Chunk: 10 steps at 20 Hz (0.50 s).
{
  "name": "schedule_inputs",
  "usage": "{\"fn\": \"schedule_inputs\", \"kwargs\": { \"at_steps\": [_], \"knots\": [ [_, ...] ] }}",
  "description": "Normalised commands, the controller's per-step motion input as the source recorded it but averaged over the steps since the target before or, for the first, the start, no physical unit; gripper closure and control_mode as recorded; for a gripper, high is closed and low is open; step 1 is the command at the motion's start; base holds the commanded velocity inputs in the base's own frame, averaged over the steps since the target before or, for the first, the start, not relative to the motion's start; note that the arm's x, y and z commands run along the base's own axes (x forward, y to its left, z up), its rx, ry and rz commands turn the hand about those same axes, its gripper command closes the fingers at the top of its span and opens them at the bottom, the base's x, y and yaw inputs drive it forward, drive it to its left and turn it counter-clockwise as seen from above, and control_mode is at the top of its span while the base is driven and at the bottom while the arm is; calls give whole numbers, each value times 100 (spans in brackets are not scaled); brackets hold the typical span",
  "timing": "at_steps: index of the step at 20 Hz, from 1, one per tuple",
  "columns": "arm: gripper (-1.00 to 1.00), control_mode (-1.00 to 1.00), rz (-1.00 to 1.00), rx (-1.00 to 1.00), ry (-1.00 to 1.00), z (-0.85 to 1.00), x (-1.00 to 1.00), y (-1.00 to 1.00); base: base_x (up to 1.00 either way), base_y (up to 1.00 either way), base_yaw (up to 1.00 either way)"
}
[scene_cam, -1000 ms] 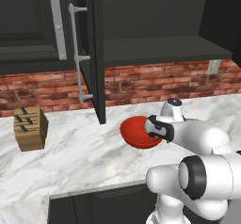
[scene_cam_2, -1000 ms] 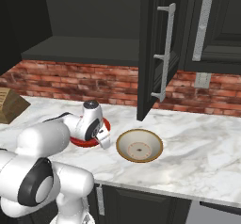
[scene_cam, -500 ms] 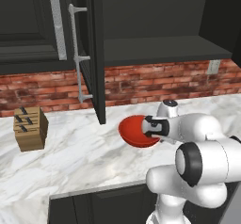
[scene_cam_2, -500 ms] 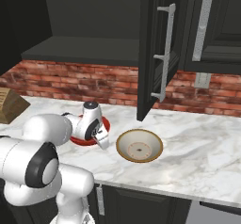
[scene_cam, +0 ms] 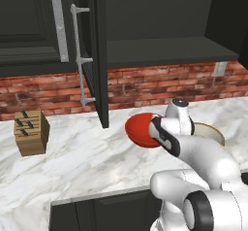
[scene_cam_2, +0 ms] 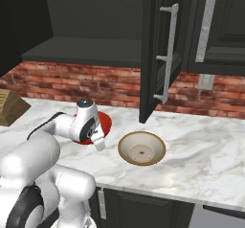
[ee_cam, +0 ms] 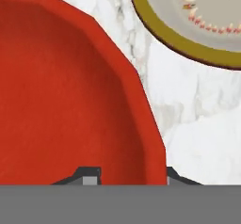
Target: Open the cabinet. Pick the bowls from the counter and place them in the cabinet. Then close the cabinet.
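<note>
Hand view, bottom edge: the fingers straddle the rim of the red bowl, one dark tip inside the bowl and one outside it, closed on the rim. The red bowl occupies the left and centre of this frame; the tan-rimmed bowl lies at the upper right, apart from the red one, with a strip of the marble surface between them.

Left base view: the white arm rises from the lower right, and the red bowl sits at frame centre, tilted, with its inside turned towards the camera. The tan-rimmed bowl shows partly behind the arm at the right. A wooden knife block stands on the surface at the left.

Right base view: the tan-rimmed bowl rests flat at centre, the red bowl to its left, partly hidden by the hand.

Far ground: a red brick wall runs behind the surface. Above it, the cabinet stands open, its door swung outwards and edge-on, with a silver bar handle beside it; the dark shelf inside is bare.
</note>
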Motion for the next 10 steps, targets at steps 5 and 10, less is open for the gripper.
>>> {"fn": "schedule_inputs", "kwargs": {
  "at_steps": [5,10],
  "knots": [
    [100,-100,-28,0,-32,64,-81,0,0,0,0],
    [100,-100,-10,3,-19,92,-62,6,0,0,0]
  ]
}}
